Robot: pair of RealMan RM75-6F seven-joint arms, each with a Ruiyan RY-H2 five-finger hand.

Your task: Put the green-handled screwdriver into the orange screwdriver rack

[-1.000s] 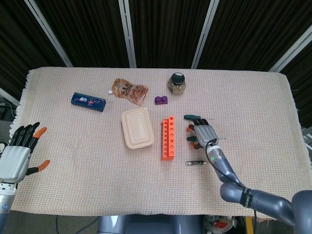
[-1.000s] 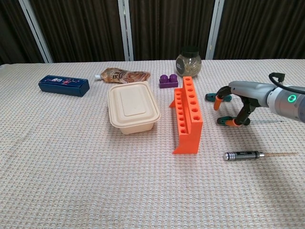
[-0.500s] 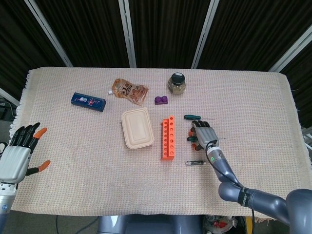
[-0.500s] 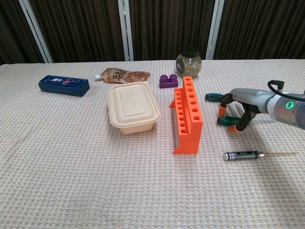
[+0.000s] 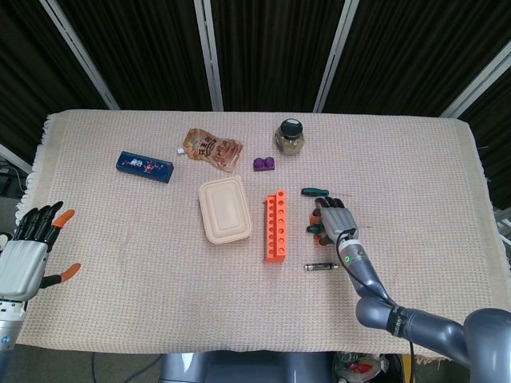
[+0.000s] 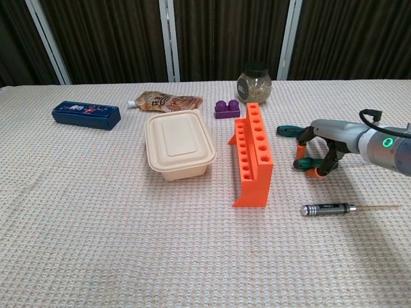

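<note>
Right hand (image 6: 321,149): fingers are curled down around a green-handled screwdriver (image 6: 302,163) lying on the surface.
Orange screwdriver rack (image 6: 252,154): just left of it.
Left hand (image 5: 28,254): fingers spread, nothing held.

The blue box (image 6: 86,115) and the snack pouch (image 6: 168,101) carry print too small to read.
</note>
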